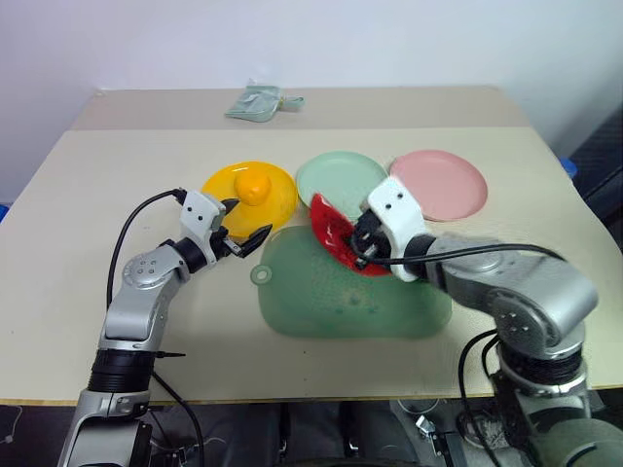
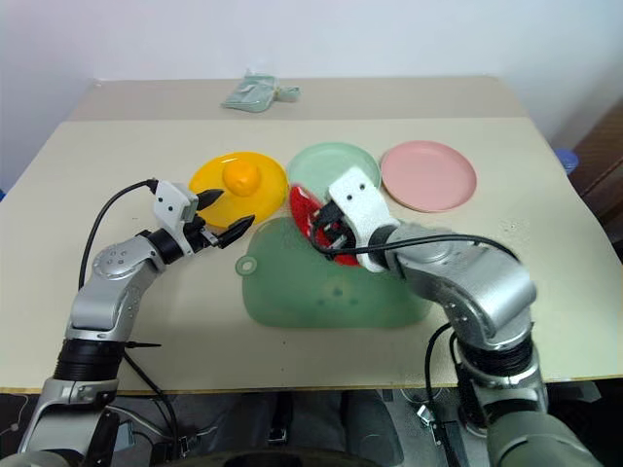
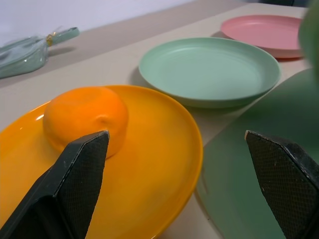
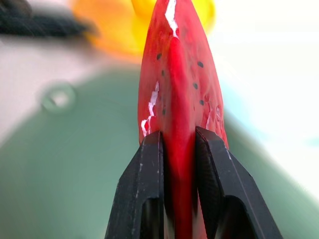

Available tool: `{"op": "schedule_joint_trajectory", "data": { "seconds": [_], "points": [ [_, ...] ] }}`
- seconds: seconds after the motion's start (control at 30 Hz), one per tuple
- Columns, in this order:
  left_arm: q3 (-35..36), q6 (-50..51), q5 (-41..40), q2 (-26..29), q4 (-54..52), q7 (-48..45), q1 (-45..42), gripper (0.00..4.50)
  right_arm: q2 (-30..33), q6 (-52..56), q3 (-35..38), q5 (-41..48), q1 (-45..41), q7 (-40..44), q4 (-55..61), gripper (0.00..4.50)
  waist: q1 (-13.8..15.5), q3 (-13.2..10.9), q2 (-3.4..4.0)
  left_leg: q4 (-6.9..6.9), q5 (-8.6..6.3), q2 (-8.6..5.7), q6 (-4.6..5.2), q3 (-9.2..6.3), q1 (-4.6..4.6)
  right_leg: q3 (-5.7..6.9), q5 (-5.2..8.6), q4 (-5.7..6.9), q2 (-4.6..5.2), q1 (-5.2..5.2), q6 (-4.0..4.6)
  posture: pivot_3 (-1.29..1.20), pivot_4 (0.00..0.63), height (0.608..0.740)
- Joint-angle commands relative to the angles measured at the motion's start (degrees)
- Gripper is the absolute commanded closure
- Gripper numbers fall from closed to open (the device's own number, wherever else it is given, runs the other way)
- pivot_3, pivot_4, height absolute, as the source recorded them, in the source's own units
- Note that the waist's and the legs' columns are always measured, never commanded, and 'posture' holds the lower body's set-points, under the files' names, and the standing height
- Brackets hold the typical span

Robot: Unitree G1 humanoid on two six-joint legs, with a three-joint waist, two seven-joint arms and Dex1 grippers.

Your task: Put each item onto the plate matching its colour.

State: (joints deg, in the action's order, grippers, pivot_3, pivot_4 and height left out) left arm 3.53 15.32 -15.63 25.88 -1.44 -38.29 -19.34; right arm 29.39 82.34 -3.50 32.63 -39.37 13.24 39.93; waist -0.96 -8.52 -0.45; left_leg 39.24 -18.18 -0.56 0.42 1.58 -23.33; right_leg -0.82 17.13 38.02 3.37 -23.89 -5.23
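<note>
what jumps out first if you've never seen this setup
The right gripper is shut on the red watermelon wedge, held over the far edge of the translucent green board, just in front of the mint green plate. To its left, the orange fruit sits on the yellow plate, with the open left gripper right beside it. The pink plate is bare.

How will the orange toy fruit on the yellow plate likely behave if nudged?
The orange fruit looks round with a slightly flattened top, so it would probably roll or rock. The yellow plate appears smooth and shallow, so the fruit may slide, and the low rim might only partly stop it.
</note>
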Motion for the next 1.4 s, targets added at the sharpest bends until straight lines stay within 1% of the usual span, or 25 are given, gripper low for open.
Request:
{"op": "schedule_joint_trajectory", "data": {
  "seconds": [0.03,0.17,0.27,0.33,0.37,0.47,0.5,0.63,0.7,0.73,0.83,0.9,1.0,1.07,1.13,1.3,1.37,1.4],
  "points": [
    [1.1,-0.9,-1.5,0.0,-2.0,-0.4,-0.4,0.0,6.2,-10.0,4.8,-8.2,-3.0,-1.2,-10.6,3.77,0.2,0.0,-0.03,0.01,0.0,0.0,-0.01,0.0,0.0,0.01,0.0,0.0,0.0,0.03,0.0,0.0,0.15,0.74],
    [0.1,0.9,-4.8,-0.3,-4.9,-3.5,0.9,0.0,10.6,-20.3,6.3,-15.5,-1.2,-2.3,-26.8,3.77,0.3,0.0,-0.06,0.03,0.1,-0.02,-0.18,0.01,0.0,0.01,0.0,-0.06,0.03,0.08,0.0,0.0,0.15,0.74],
    [-2.2,2.2,-5.6,-0.2,-7.7,-5.5,2.2,0.0,9.7,-29.5,8.0,-18.2,-1.5,-1.9,-39.6,3.77,0.0,0.0,-0.05,0.0,0.12,-0.02,-0.2,0.06,-0.01,-0.01,0.0,-0.05,0.02,0.05,0.0,0.0,0.15,0.74],
    [-4.1,2.7,-5.3,-0.7,-9.2,-5.8,2.7,0.0,9.7,-36.2,7.5,-19.8,-2.2,0.2,-48.4,3.77,-0.1,0.0,-0.03,-0.01,0.14,-0.01,-0.22,0.12,0.0,-0.06,0.0,-0.03,0.0,0.02,0.0,0.0,0.15,0.74],
    [-4.5,2.9,-5.2,-0.9,-9.6,-5.6,2.7,0.0,9.7,-38.1,7.4,-20.2,-2.4,1.1,-50.9,3.77,-0.1,0.0,-0.03,-0.01,0.14,-0.01,-0.23,0.14,0.01,-0.07,0.0,-0.02,-0.02,0.02,0.0,0.0,0.15,0.74],
    [-5.2,3.5,-5.1,-1.4,-10.4,-5.0,2.9,0.0,10.1,-42.8,7.1,-21.3,-2.7,4.1,-54.1,2.85,-0.1,0.0,-0.01,-0.01,0.17,0.0,-0.2,0.15,0.0,-0.09,0.0,0.0,-0.04,0.0,0.0,0.0,0.15,0.74],
    [-5.3,3.6,-5.1,-1.6,-10.6,-4.7,3.1,0.0,10.5,-43.8,7.1,-21.2,-2.1,5.6,-52.7,2.44,-0.1,0.0,-0.01,-0.01,0.17,0.02,-0.2,0.15,0.0,-0.09,0.0,0.01,-0.05,-0.01,0.0,0.0,0.15,0.74],
    [-5.5,4.2,-5.1,-1.9,-11.5,-4.2,3.9,0.0,12.7,-49.2,8.2,-22.0,2.3,9.5,-44.5,0.43,0.1,0.0,0.0,-0.01,0.17,0.03,-0.2,0.15,0.0,-0.11,0.0,0.02,-0.06,-0.01,-0.01,0.0,0.15,0.74],
    [-5.5,4.4,-5.1,-1.8,-11.8,-4.1,4.0,0.0,14.5,-49.7,9.4,-20.9,4.9,12.5,-39.8,0.43,0.5,0.0,0.0,0.0,0.17,0.02,-0.19,0.14,-0.01,-0.11,-0.01,0.02,-0.05,0.0,-0.01,0.0,0.15,0.74],
    [-5.4,4.4,-5.2,-1.7,-11.8,-4.2,4.1,0.0,15.8,-49.8,10.9,-18.6,7.4,15.8,-35.7,0.43,0.7,0.0,0.0,0.01,0.17,0.02,-0.19,0.13,-0.02,-0.1,-0.01,0.01,-0.04,0.01,-0.01,0.0,0.15,0.74],
    [-5.4,4.3,-5.3,-1.3,-11.2,-4.7,3.8,0.0,20.2,-45.9,15.2,-10.5,17.2,25.8,-22.8,0.43,1.4,0.0,0.0,0.03,0.15,0.02,-0.15,0.11,-0.02,-0.09,-0.01,-0.02,-0.04,0.05,-0.02,0.0,0.15,0.74],
    [-5.5,4.1,-5.3,-1.1,-10.9,-5.0,3.5,0.0,22.8,-44.5,16.2,-8.8,23.0,29.3,-17.8,0.43,1.5,0.0,0.0,0.02,0.01,0.03,0.1,0.09,-0.01,-0.08,-0.01,-0.04,-0.04,0.08,-0.01,0.0,0.15,0.74],
    [-6.1,4.0,-5.5,-1.2,-10.1,-6.0,2.5,0.0,23.9,-45.0,16.0,-10.9,31.6,29.4,-14.3,0.43,1.6,0.0,-0.02,0.03,0.0,0.04,0.13,0.04,0.15,-0.05,-0.01,-0.08,-0.03,0.27,-0.01,0.0,0.15,0.74],
    [-6.5,3.9,-5.4,-1.1,-9.7,-6.6,2.0,0.0,23.4,-45.1,15.5,-11.2,34.5,29.0,-13.4,0.43,1.6,0.0,-0.02,0.03,-0.02,0.04,0.16,0.02,0.34,-0.05,0.0,-0.12,-0.02,0.48,-0.01,0.0,0.15,0.74],
    [-6.7,3.9,-5.3,-1.2,-9.5,-6.8,1.7,0.0,22.5,-45.3,14.5,-12.0,35.4,27.9,-13.6,0.43,1.3,0.0,-0.01,0.03,-0.02,0.03,0.17,0.03,0.4,-0.05,0.0,-0.12,-0.01,0.52,-0.01,0.0,0.15,0.74],
    [-6.6,3.6,-5.1,-1.1,-9.2,-6.9,1.4,0.0,19.7,-44.2,11.9,-13.7,34.1,25.0,-16.1,0.43,1.3,0.0,-0.01,-0.03,0.0,0.04,0.13,0.02,0.46,-0.05,0.0,-0.1,-0.03,0.52,0.0,0.0,0.15,0.74],
    [-6.4,3.6,-5.1,-0.9,-9.3,-6.8,1.5,0.0,19.0,-42.6,11.5,-13.2,33.8,24.9,-17.0,0.43,1.4,0.0,-0.01,-0.01,0.0,0.04,0.13,0.03,0.46,-0.05,0.0,-0.11,-0.02,0.54,0.0,0.0,0.15,0.74],
    [-6.4,3.6,-5.1,-0.8,-9.3,-6.8,1.6,0.0,18.7,-42.2,11.4,-13.0,33.7,25.0,-17.3,0.65,1.5,0.0,-0.01,0.0,0.01,0.03,0.12,0.02,0.46,-0.05,0.0,-0.11,-0.02,0.54,0.0,0.0,0.15,0.74]
  ]
}}
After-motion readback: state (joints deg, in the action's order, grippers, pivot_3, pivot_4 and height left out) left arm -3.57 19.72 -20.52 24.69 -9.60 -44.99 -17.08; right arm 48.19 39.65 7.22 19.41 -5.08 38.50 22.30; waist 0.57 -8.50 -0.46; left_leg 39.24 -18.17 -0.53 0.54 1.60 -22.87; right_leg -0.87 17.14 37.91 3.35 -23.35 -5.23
